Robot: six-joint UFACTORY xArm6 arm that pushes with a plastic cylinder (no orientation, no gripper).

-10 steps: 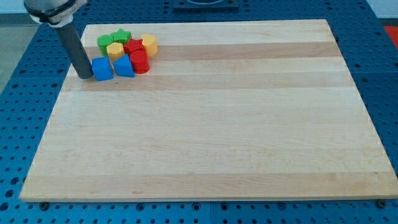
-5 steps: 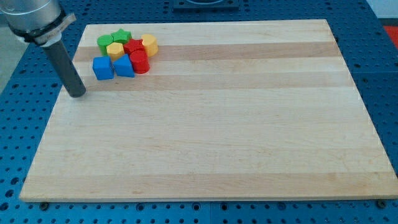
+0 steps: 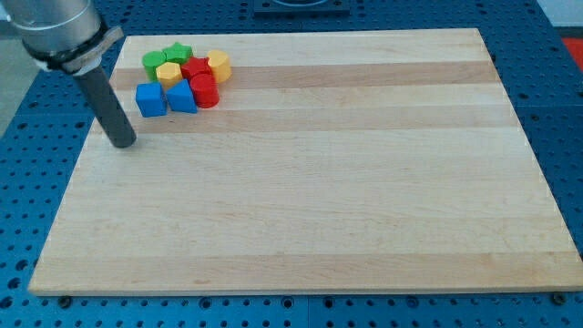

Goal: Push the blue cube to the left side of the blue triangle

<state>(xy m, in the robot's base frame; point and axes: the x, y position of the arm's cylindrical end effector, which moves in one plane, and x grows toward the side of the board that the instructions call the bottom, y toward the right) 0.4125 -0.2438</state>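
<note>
We see a pale wooden tabletop (image 3: 319, 182) made of long planks with a fine lengthwise grain, smooth and matte, lying on a blue perforated metal base (image 3: 27, 182) dotted with rows of small holes.

Near the view's top left corner a tight cluster of small, glossy plastic blocks sits on the wood. The blue cube (image 3: 150, 99) is at the cluster's left end, its faces flat and its edges slightly rounded. Just beside it on the view's right, touching or nearly touching, is the blue triangle (image 3: 182, 96), a wedge with a sloping top. So the cube already lies on the triangle's left side. To the right of the triangle stands a red cylinder (image 3: 204, 90), and behind it is another red block (image 3: 193, 67) whose shape we cannot make out. Further back lie a green block (image 3: 154, 62) with a rounded outline, a green star (image 3: 178, 51), a yellow hexagon-like block (image 3: 169, 74) and a yellow block (image 3: 219, 66) at the cluster's right end.

Our end effector is a plain dark cylindrical rod with a dull finish, hanging from a grey metallic collar; it has no jaws to open or close and holds nothing. My tip (image 3: 124, 143) rests on the wood toward the view's bottom left of the blue cube, near it but clearly apart.
</note>
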